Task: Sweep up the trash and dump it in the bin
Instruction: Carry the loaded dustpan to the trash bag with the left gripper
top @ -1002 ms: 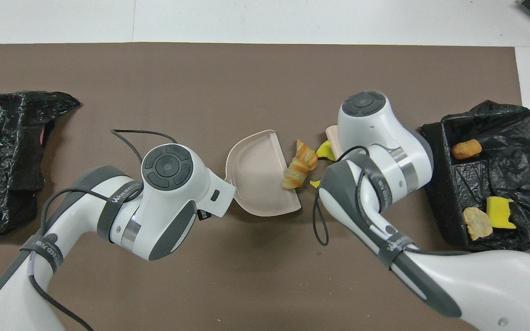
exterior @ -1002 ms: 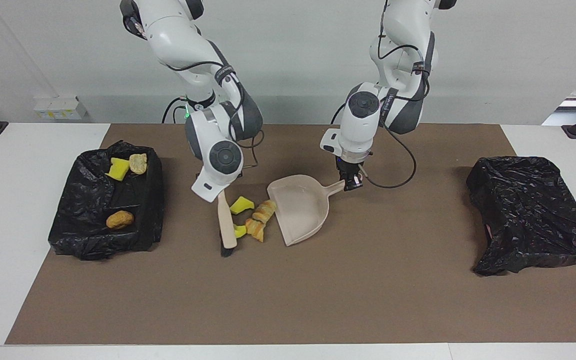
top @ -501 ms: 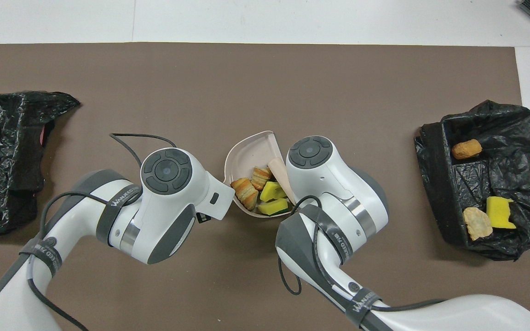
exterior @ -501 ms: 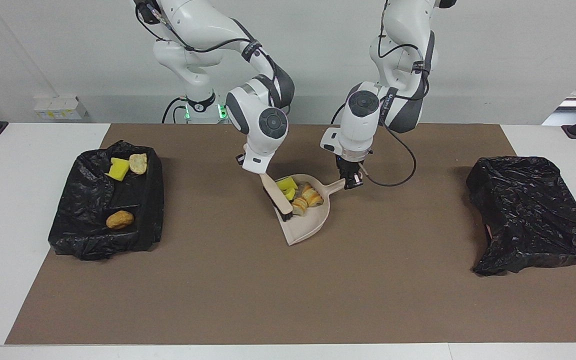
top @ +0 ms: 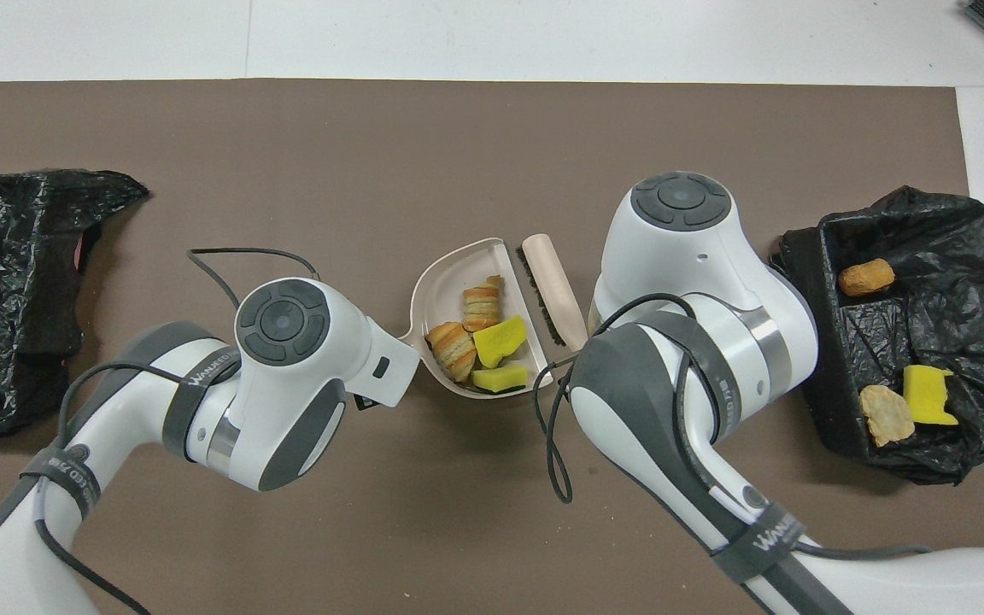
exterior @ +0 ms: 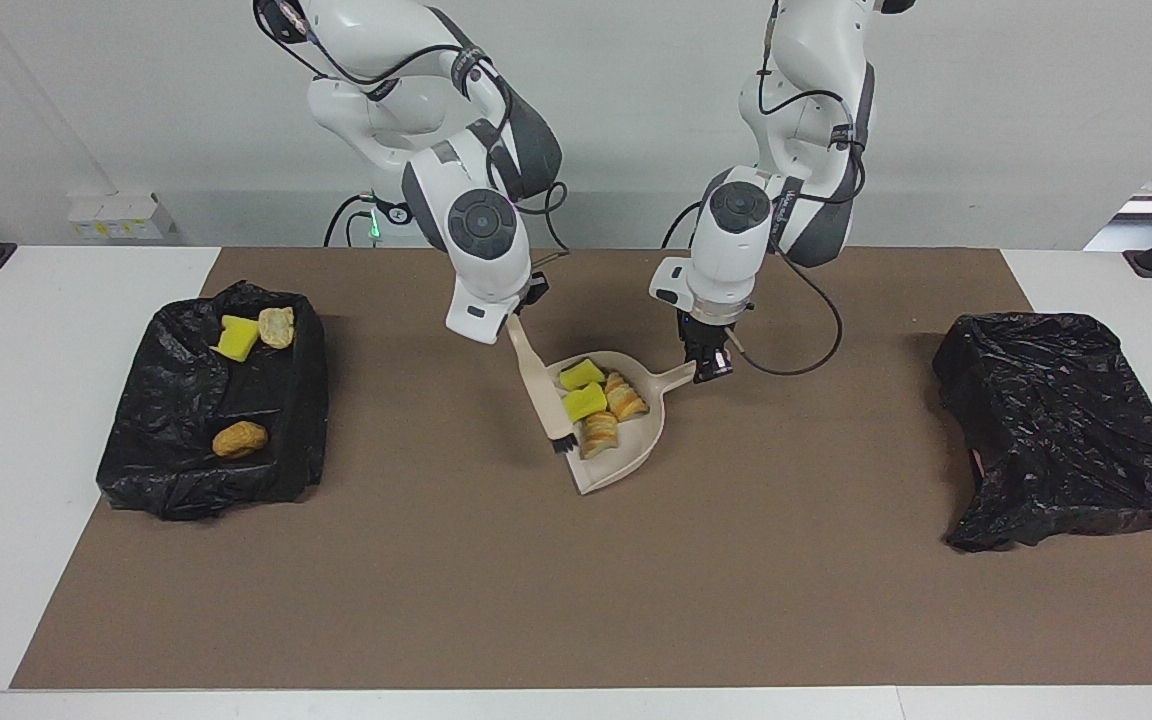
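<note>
With four bits of trash (exterior: 596, 402), two yellow sponge scraps and two tan bread lumps, lying in the beige plastic dustpan (exterior: 631, 455) mid-table, sweeping looks finished. Three more bits sit in the open black-lined bin (exterior: 281, 455) at the right arm's end. Right hand (exterior: 516, 322) pinches the beige hand brush (exterior: 542, 392) at the pan's mouth; left hand (exterior: 706, 368) is closed on the pan's handle. Next: lift level, carry to a bin, tip.
</note>
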Controlling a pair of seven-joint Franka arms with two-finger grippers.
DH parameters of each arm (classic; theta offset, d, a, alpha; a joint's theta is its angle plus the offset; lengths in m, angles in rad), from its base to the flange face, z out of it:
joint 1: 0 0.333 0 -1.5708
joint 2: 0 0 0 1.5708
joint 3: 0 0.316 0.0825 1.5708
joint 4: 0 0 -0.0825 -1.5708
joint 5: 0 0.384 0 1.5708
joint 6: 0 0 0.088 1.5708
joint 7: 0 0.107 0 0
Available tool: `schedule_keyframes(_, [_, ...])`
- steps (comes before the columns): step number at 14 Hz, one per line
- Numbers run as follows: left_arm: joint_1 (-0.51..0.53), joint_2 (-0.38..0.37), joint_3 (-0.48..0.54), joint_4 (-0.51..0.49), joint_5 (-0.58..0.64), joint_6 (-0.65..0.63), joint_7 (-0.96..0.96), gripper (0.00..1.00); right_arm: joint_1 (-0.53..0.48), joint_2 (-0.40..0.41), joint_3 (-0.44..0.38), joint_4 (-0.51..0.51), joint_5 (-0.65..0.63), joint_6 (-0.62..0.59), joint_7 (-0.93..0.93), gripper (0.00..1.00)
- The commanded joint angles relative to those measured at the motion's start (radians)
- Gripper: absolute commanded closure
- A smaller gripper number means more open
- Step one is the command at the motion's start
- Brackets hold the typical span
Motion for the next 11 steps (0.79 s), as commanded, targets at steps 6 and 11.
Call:
schedule_keyframes(6, [0.167, -0.016, 0.002, 0.082, -0.147, -0.047, 0.217, 1.0, 0.03, -0.152, 0.009, -0.194, 0.03, 0.117, 0.263, 1.0])
schedule_keyframes(11, [0.317, -0.007, 0.002, 0.269, -0.151, -0.278, 0.365, 1.0, 0.119, -0.367, 0.009, -0.456, 0.19, 0.194, 0.33, 1.0])
